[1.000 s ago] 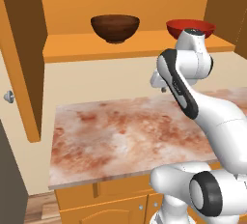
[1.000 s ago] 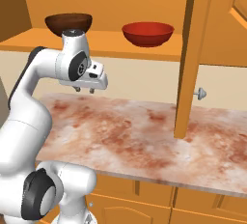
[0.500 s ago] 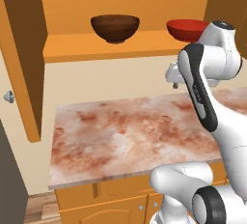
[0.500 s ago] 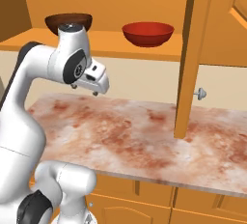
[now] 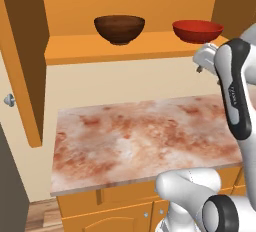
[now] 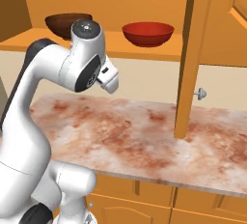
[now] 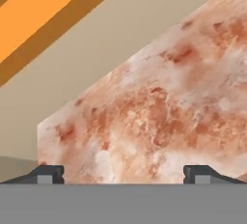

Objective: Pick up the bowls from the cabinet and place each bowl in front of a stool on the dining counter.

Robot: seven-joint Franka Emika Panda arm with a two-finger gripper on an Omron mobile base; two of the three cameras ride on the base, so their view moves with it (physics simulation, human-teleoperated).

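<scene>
Two bowls stand on the shelf of the open wall cabinet [image 5: 100,46]: a dark brown wooden bowl [image 5: 120,28] to the left and a glossy red bowl [image 5: 197,30] to the right. In the right base view my arm partly hides the brown bowl [image 6: 60,21], while the red bowl [image 6: 147,32] is in full sight. My gripper [image 5: 202,61] hangs just below the shelf's front edge, under the red bowl and apart from it. Its fingertips [image 7: 47,174] stand wide apart over the marble, open and holding nothing. The dining counter and the stools are out of view.
A wall counter [image 5: 140,141] with a mottled reddish marble top runs below the cabinet, with arched-panel doors under it. One open cabinet door [image 6: 188,59] with a knob [image 6: 199,93] juts out on the right, another open door [image 5: 22,61] on the left.
My arm has swung up and to the right, lifting the hand from above the counter to just under the shelf edge. The bowls have not moved.
</scene>
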